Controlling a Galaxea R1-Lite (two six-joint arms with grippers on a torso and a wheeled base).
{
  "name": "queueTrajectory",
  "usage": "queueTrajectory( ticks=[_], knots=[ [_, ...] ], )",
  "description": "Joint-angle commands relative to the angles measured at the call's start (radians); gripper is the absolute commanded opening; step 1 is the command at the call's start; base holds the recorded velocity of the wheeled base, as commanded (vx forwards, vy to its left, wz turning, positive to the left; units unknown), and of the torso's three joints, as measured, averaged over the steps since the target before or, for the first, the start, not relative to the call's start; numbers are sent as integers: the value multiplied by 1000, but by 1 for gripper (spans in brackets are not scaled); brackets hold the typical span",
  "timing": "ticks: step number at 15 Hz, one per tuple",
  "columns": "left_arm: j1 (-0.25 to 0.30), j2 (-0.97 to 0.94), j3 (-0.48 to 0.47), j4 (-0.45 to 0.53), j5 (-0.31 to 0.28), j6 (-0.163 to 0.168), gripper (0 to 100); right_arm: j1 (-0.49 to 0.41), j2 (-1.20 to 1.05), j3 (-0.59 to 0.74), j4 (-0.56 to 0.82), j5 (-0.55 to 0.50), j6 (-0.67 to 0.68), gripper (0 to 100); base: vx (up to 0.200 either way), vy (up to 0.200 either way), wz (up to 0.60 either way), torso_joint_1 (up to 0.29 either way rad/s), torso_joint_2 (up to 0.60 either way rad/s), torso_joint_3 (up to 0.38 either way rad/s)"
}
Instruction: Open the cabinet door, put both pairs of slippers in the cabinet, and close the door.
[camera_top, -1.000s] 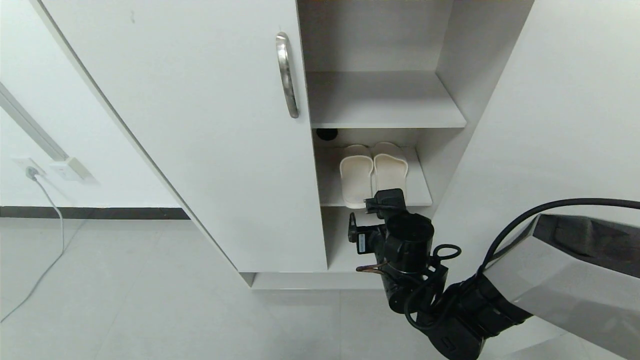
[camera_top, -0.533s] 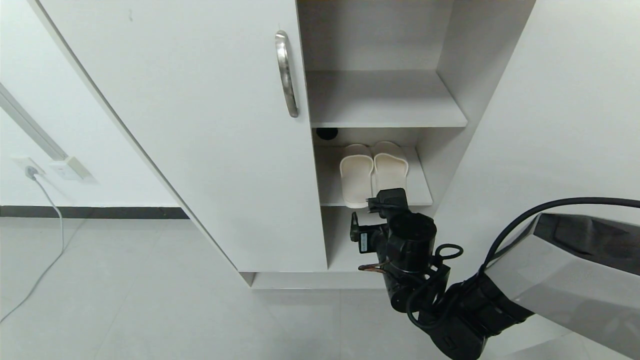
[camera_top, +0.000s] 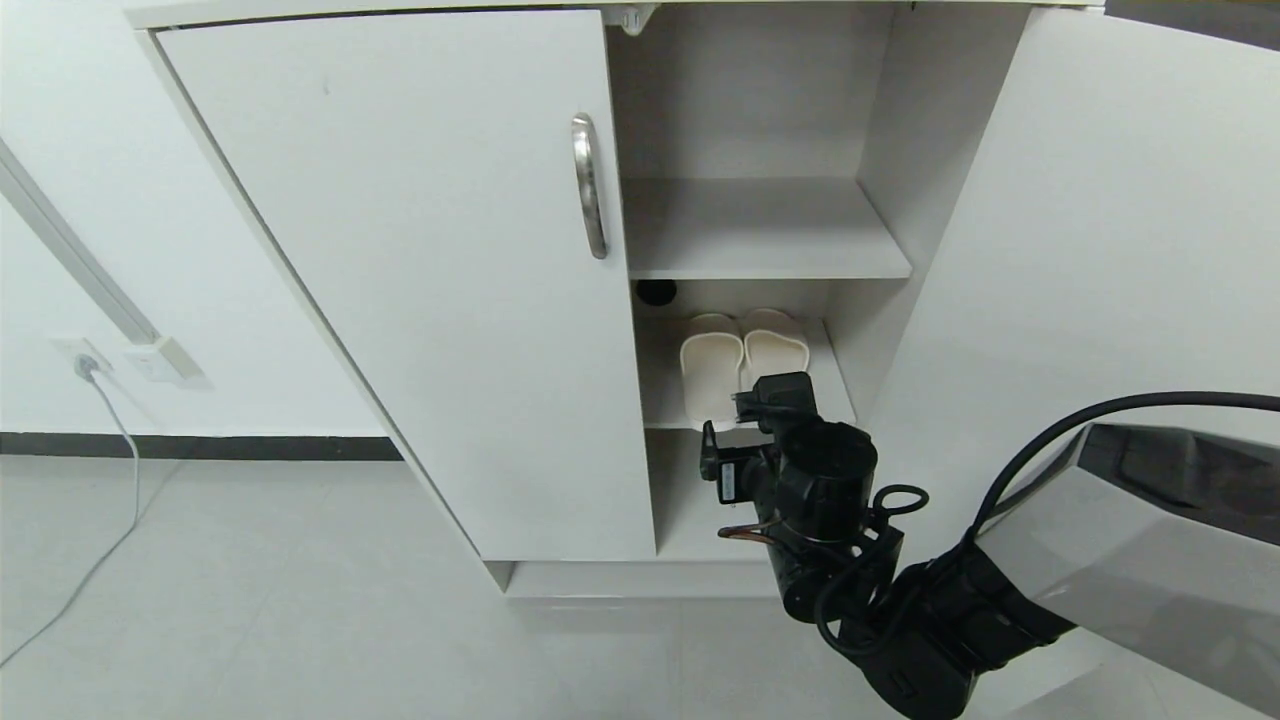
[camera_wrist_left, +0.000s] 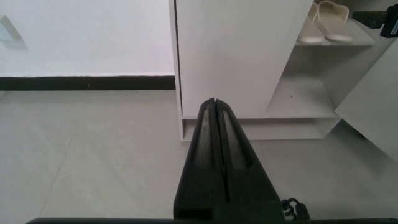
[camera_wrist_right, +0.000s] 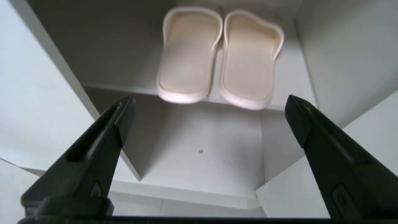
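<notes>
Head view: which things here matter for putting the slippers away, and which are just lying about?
For the job:
cabinet
open right door
cream slippers inside the cabinet
right end effector, open, in front of the slippers

Just there:
wall socket with its plugged-in cable
black round object behind the slippers
closed left door

Off to the side it's just a plain white wall (camera_top: 60, 120) with a grey trunking strip (camera_top: 70, 250) running diagonally down to a small white box (camera_top: 160, 360). Right beside that is a wall socket (camera_top: 70, 350) with a grey cable (camera_top: 125, 470) plugged in, trailing past the dark baseboard (camera_top: 200, 446) onto the light tiled floor (camera_top: 250, 620).
</notes>
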Motion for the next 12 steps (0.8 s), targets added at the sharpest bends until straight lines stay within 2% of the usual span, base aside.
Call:
queueTrajectory(
  ticks=[1,3,5,7,12],
  knots=[
    [0,1,0,0,0,0,0,0,-1,1,0,0,-1,100,0,0,0,7,-2,207],
    [0,0,0,-2,5,-6,0,-1,-2,4,3,0,-1,100,0,0,0,5,2,205],
    [0,0,0,-2,5,-1,0,2,-55,63,30,18,-1,100,0,0,0,2,2,176],
    [0,1,2,-2,3,6,0,6,-114,129,70,81,2,100,0,0,0,5,2,56],
    [0,1,2,-2,3,6,0,8,-114,140,69,89,4,100,0,0,0,0,0,0]
  ],
)
